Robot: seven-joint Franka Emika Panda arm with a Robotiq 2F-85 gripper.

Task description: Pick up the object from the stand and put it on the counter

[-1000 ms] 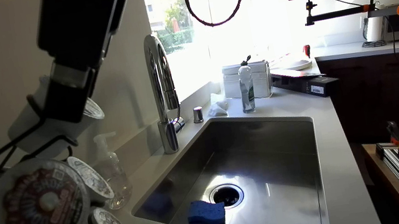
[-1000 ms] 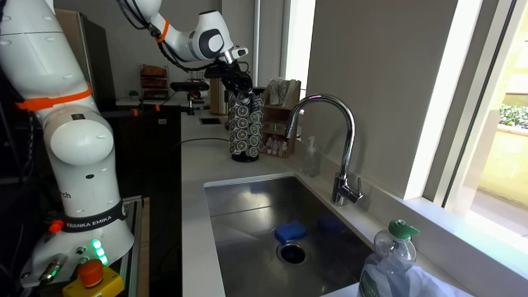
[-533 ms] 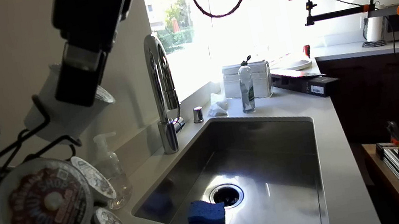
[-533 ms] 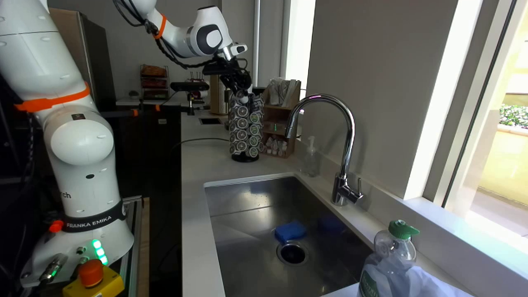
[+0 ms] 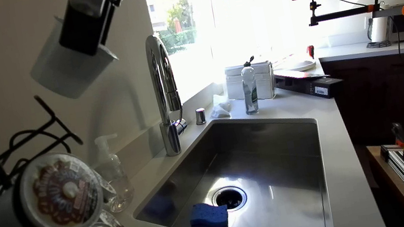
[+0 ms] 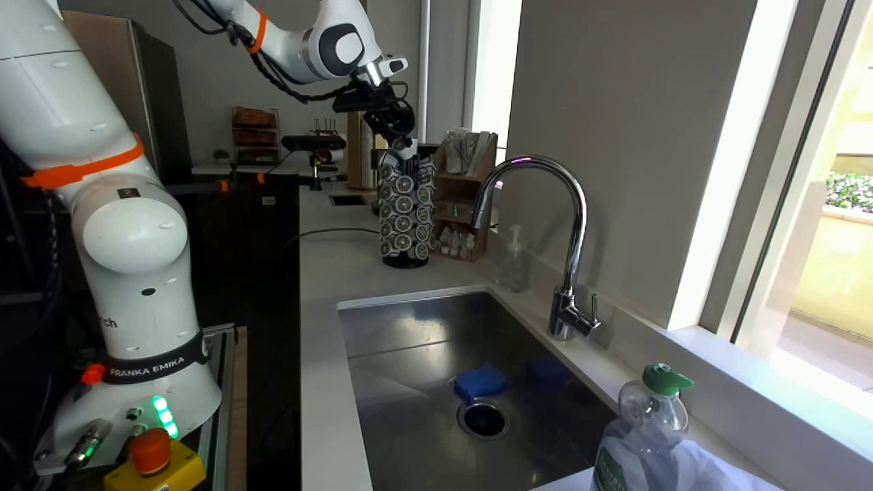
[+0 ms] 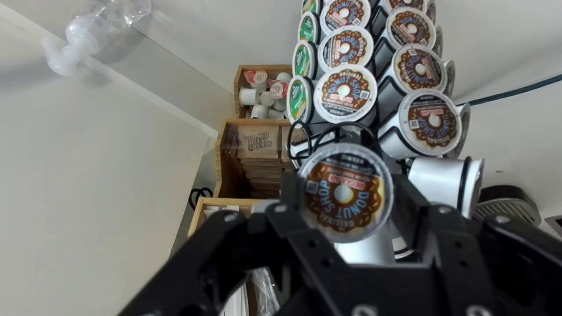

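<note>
My gripper is shut on a coffee pod with a white cup. In the wrist view the pod's brown donut lid faces the camera, between the two fingers. The pod is tilted and held above the stand, apart from an empty wire loop. The tall stand, with its black base, carries several more pods and stands on the white counter. In an exterior view the gripper is small and dark just over the stand's top.
A steel sink with a blue sponge lies in front of the stand. A tall chrome faucet and a soap pump bottle stand by the wall. A wooden organizer stands right beside the stand.
My gripper has risen with the pod, which has come up out of the wire loop and clear of the stand. The stand's pods have shifted slightly, as if it turned.
</note>
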